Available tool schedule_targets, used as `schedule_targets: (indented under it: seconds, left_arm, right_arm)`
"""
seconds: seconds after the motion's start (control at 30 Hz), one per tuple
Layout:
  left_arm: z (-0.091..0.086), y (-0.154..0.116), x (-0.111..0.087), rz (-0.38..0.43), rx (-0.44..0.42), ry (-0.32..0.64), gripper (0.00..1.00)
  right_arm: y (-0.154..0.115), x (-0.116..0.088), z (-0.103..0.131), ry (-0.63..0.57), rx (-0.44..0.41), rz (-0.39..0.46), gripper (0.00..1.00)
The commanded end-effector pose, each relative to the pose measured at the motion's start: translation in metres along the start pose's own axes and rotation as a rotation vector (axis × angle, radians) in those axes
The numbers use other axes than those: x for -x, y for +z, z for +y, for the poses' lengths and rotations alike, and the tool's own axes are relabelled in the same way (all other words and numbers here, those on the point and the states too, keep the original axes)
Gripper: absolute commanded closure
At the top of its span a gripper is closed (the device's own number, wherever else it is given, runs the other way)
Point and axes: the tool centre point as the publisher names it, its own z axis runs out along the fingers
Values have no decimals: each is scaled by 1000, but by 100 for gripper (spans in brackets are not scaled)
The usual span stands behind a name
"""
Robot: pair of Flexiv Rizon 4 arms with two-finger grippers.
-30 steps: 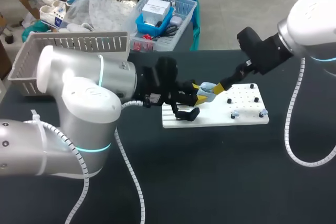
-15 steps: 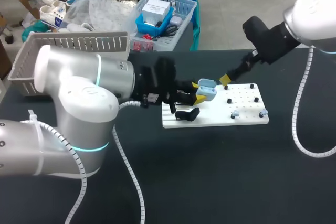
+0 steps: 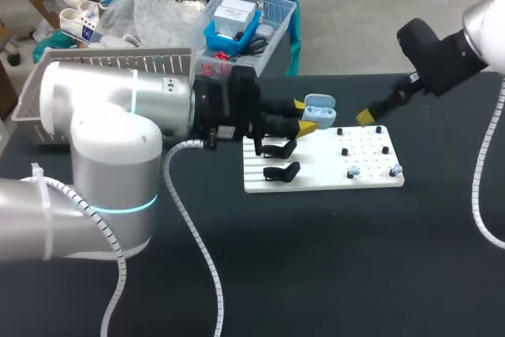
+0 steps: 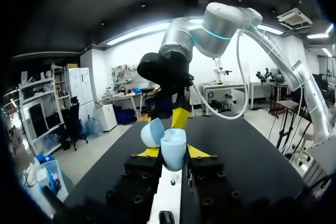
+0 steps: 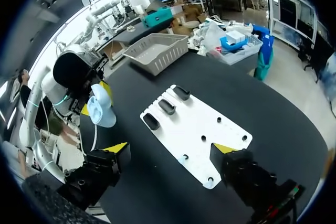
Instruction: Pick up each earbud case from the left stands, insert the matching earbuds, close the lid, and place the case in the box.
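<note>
One case (image 3: 319, 106): light blue, lid open, upper middle of frame, clamped in my left claw (image 3: 304, 116).
Right claw (image 3: 365, 117): spread apart, empty, right of the case.

Pale blue earbud case (image 3: 319, 106); white board (image 3: 323, 173), black stands (image 3: 282, 171); black table (image 3: 316, 258)

We are losing white board's (image 3: 331, 177) far left corner under left arm (image 3: 118, 116). Pale blue case (image 4: 173, 148) is covering a small part of left claw (image 4: 173, 152). Tiny pieces (image 3: 354, 171) on board are proving too small to name.
</note>
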Motion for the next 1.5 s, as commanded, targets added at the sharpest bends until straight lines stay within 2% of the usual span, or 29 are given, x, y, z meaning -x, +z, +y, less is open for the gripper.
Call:
schedule_targets:
  seconds: [0.03,0.33,0.6,0.7,0.87,1.07,1.5]
  left_arm:
    - [-9,-9,5,-169,15,13,100]
    - [-7,2,8,-236,15,34,100]
    - [-7,13,-14,-247,0,30,100]
    - [-3,17,-30,-234,-9,32,100]
    - [12,17,-44,-221,-2,42,100]
    - [23,16,-47,-229,1,62,100]
    - [27,19,-58,-200,-11,52,100]
  right_arm:
    - [-10,-9,7,9,-64,-8,0]
    - [-15,-19,5,23,-102,0,0]
    - [-16,-34,1,94,-134,-1,0]
    - [-19,-36,2,111,-151,2,0]
    - [-20,-38,0,134,-148,13,0]
    - [-16,-36,-2,139,-139,27,0]
    - [-8,-38,-8,159,-124,30,0]
